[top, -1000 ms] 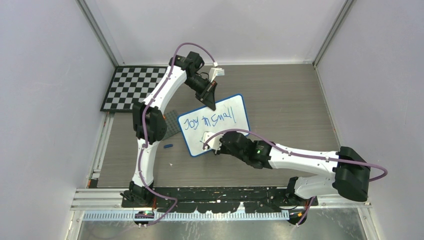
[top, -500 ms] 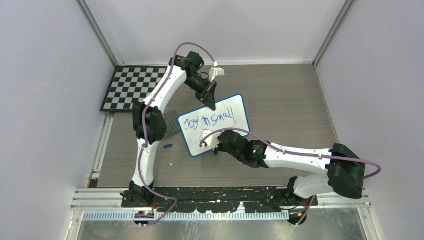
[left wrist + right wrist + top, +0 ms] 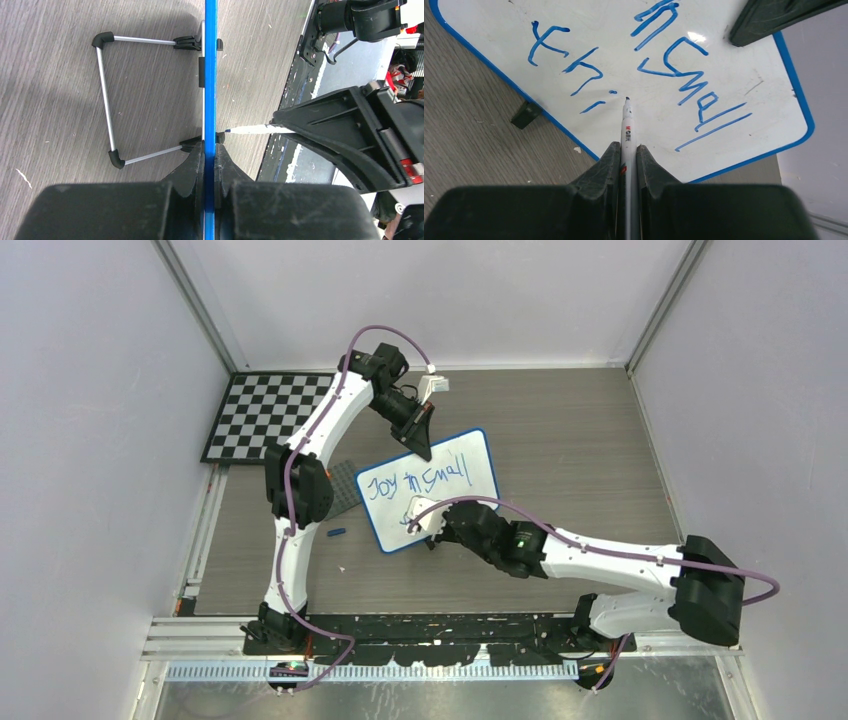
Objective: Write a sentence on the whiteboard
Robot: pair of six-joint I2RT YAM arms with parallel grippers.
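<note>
Near the worktop's middle stands the whiteboard [image 3: 480, 492], its top pinched by the left gripper [image 3: 210, 146]. The right gripper [image 3: 626, 147], squeezing the marker [image 3: 626, 125], has slid right: the sentence [image 3: 420, 482] now reaches "thi".

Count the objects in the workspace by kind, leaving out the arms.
whiteboard: 1
marker: 1
checkerboard: 1
grey studded plate: 1
small blue piece, perhaps a marker cap: 1
Total: 5
</note>
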